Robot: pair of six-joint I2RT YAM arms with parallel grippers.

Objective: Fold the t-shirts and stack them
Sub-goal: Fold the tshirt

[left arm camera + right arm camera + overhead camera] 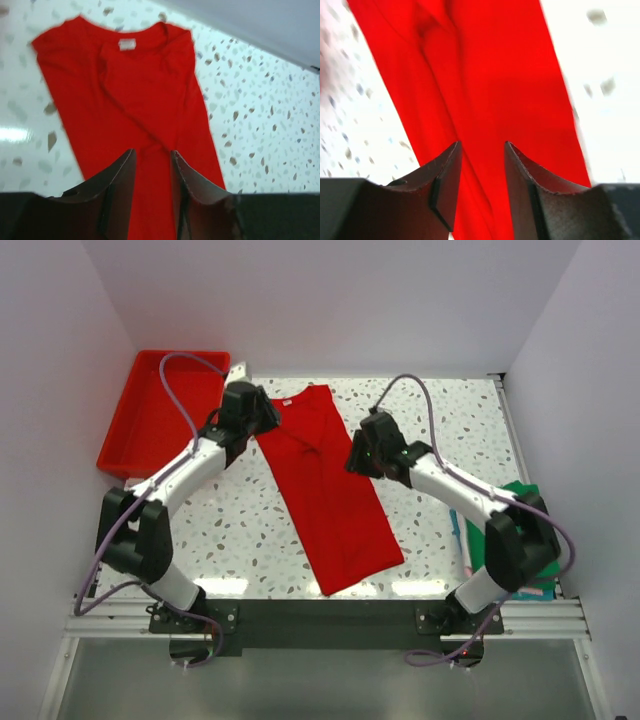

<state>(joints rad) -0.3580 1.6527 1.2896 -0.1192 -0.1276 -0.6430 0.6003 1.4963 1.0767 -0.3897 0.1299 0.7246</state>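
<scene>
The speckled surface (pixel 240 530) carries a red t-shirt (pixel 330 490), already narrowed into a long strip. Its long axis runs slantwise, with the collar at the far end and the hem at the near end, toward the right arm's side. A red tray (pixel 150 430) sits close beside the shirt, off the collar's left. A green t-shirt (pixel 520 492) lies folded off the shirt's right side, partly hidden under the right arm (pixel 450 480).

The left arm (pixel 200 465) reaches to the shirt's left edge just beside the collar. The right arm reaches to the shirt's right edge, a little nearer the hem. Both therefore flank the collar half, and the hem half lies unattended.

The left fingers (pixel 122 170) stand apart with nothing between them, above the strip, which runs away from them up to the collar. The right fingers (pixel 447 170) are likewise apart and empty over the shirt's cloth. The small white neck label (pixel 127 44) faces up.

The next fold probably crosses the long axis, so each arm would take its own edge.
</scene>
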